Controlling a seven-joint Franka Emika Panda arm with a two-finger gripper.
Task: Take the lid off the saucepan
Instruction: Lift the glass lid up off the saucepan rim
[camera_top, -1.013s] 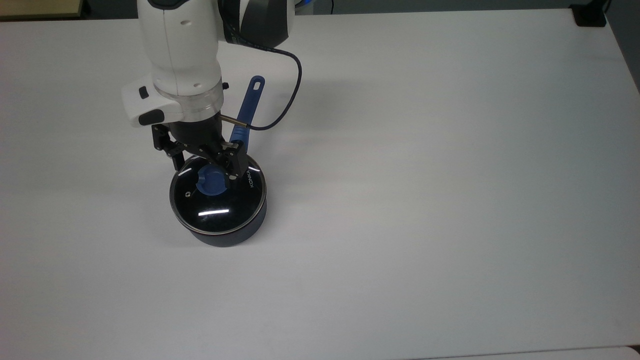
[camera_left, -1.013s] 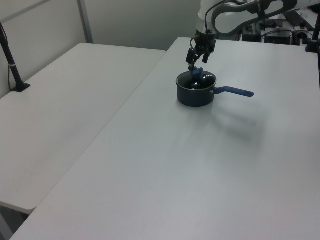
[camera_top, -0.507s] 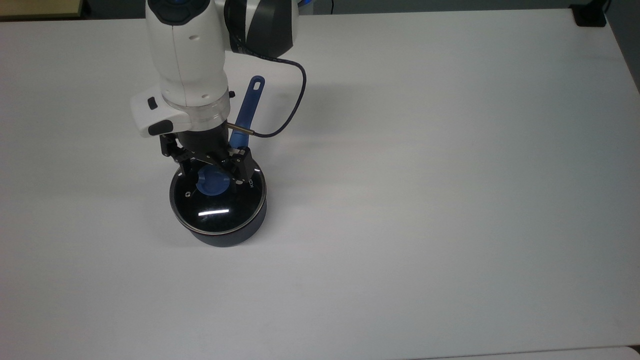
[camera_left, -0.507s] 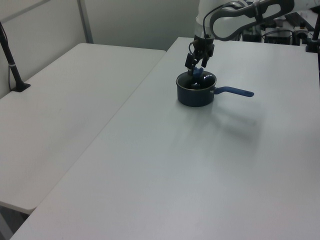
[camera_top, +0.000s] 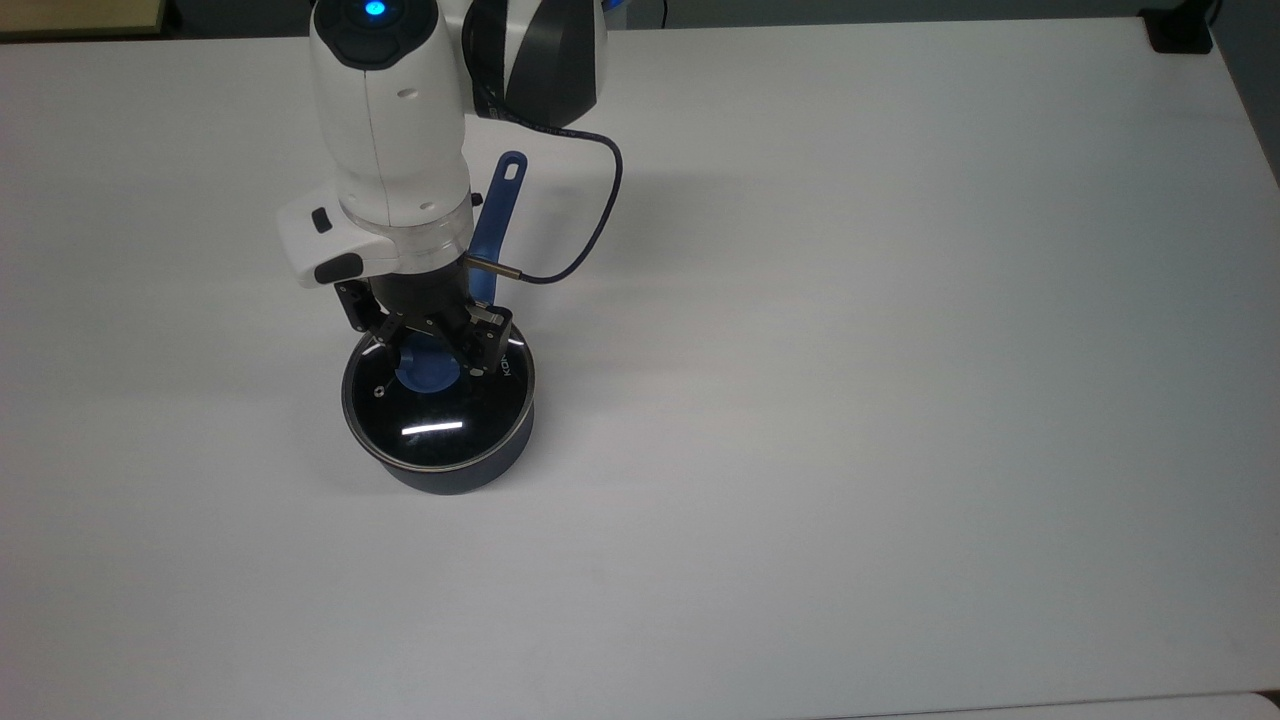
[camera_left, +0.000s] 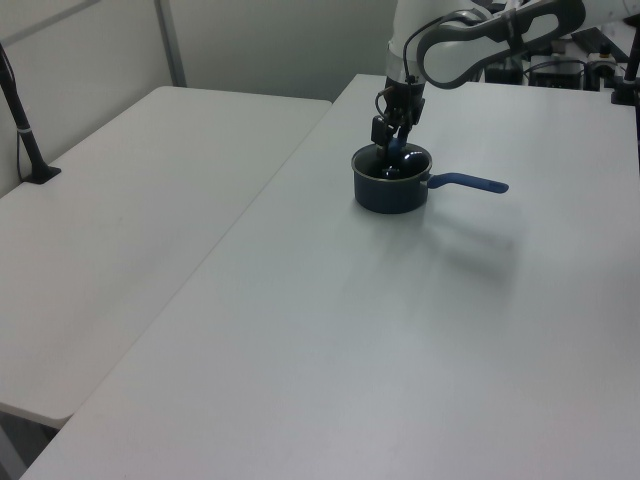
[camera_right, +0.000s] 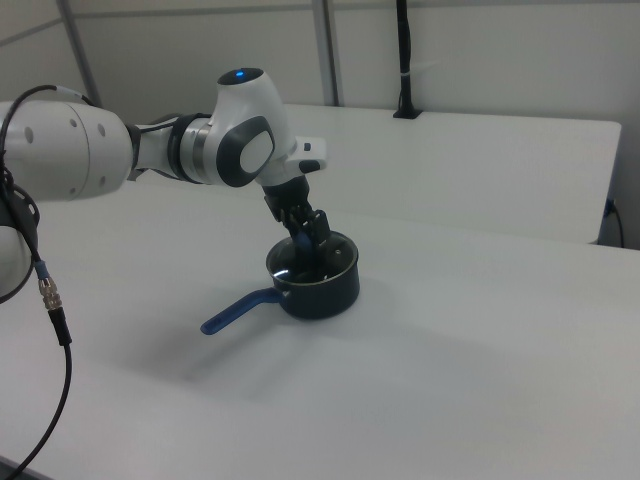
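Top view shows the hand (camera_top: 432, 352) now lower and more toward the frame's right than one second ago, when it stood at the upper left edge of the lid (camera_top: 438, 402); its two fingers (camera_top: 489, 345) now stand apart on either side of the blue knob (camera_top: 428, 370), not yet pressed on it as far as I can see. The lid sits closed on the saucepan (camera_top: 455, 470), left of the frame's centre, and neither has moved between the frames. The blue handle (camera_top: 497, 220) points to the upper part of the frame, partly hidden behind the white arm (camera_top: 388, 130), which now shows a blue light at its top. A dark cable (camera_top: 585, 215) loops from the wrist. In the left view the saucepan (camera_left: 390, 192) is in the upper middle, its handle (camera_left: 470, 183) pointing right, the hand (camera_left: 390, 135) directly over it. The tabletop (camera_top: 850, 350) is plain white; in the left view a second white table (camera_left: 120, 230) joins it on the frame's left, with a black post (camera_left: 22, 125) and grey partition walls behind. In the right view the saucepan (camera_right: 318, 285) sits at the centre, and the hand (camera_right: 308, 232) covers the knob there. The "KONKA" lettering is half hidden by one finger in the top view.
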